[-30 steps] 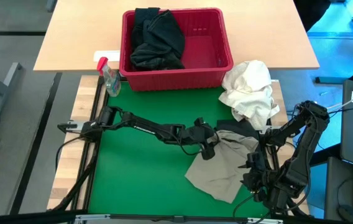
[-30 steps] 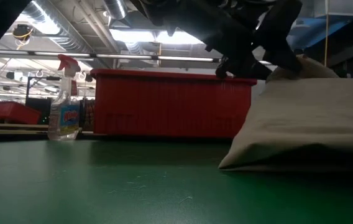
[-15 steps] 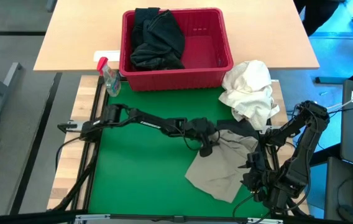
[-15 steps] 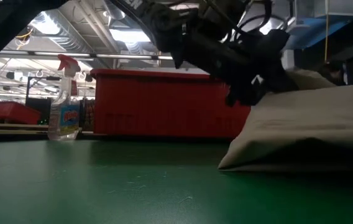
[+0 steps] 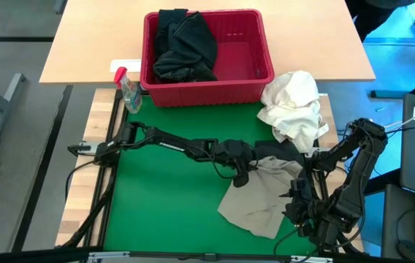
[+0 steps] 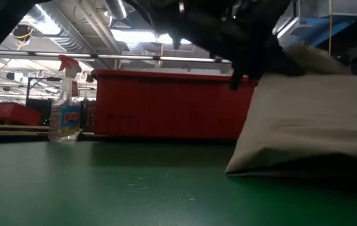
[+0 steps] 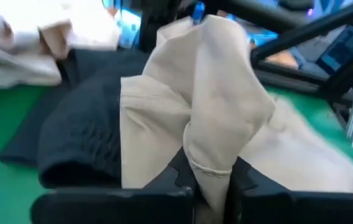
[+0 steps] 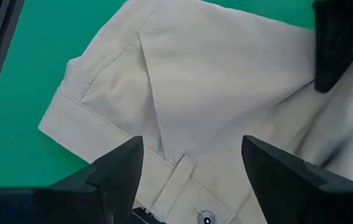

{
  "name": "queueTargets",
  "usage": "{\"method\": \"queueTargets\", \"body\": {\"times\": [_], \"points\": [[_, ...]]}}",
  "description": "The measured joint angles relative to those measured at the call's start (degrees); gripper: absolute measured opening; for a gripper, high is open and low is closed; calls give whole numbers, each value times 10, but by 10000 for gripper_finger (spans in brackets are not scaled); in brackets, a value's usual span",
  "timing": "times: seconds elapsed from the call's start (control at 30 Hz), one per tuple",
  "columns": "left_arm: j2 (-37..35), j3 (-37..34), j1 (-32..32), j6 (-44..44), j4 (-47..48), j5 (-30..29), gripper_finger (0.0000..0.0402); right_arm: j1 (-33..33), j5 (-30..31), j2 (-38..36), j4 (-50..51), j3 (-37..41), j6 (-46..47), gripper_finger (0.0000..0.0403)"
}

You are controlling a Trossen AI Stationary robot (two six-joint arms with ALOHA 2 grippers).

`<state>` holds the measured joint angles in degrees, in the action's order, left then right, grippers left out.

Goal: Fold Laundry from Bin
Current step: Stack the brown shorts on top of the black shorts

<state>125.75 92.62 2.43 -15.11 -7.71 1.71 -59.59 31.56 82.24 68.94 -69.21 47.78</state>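
The left end effector [image 5: 241, 175] is pinched shut on a fold of the khaki trousers [image 5: 262, 197] lying on the green worktop [image 5: 164, 212], beside the right end effector [image 8: 192, 174] hovering open, so a thin pinch might slip during lifting.

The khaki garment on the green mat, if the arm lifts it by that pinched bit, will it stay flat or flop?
Probably flop: the khaki garment already bunches into soft folds where the left gripper pinches it. It looks light, so most should trail and drag on the mat. Its waistband seems stiffer and may hang straighter.
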Motion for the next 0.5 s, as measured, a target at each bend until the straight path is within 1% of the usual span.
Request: {"method": "queueTargets", "body": {"times": [0.13, 0.33, 0.47, 0.5], "points": [[-31, 0, 21, -4, 77, -62, 27, 0, 20, 0, 0, 0, -1, 271], [-68, 0, 68, -31, 203, -203, 18, 2, 60, 0, 0, 0, -2, 271], [-76, 0, 97, -66, 286, -285, 24, 17, 64, 0, 0, 0, -5, 271], [-77, 0, 103, -68, 295, -300, 25, 22, 64, 0, 0, 0, -9, 271]]}}
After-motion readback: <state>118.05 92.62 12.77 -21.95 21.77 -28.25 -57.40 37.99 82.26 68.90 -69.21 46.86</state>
